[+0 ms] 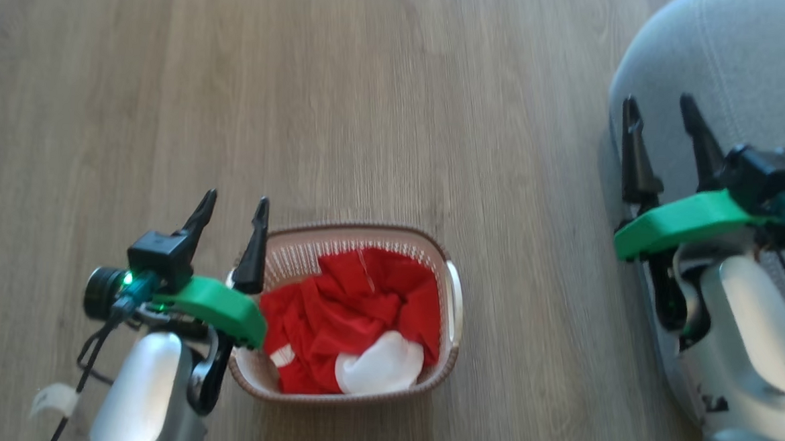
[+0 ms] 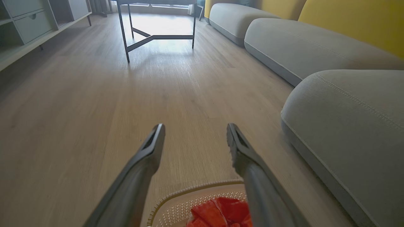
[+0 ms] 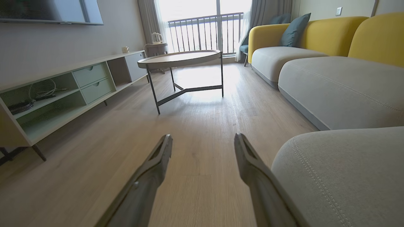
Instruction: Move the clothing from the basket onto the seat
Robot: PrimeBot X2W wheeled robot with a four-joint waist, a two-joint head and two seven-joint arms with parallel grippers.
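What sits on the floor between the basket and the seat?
Nothing: the head view shows bare wood floor between the basket and the seat.

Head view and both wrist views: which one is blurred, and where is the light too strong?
Head view: slightly blurred, floor grain smeared, basket rim soft. Right wrist view: window blown out white, glare on the floor under the round table. Left wrist view: same floor glare at top, otherwise sharp.
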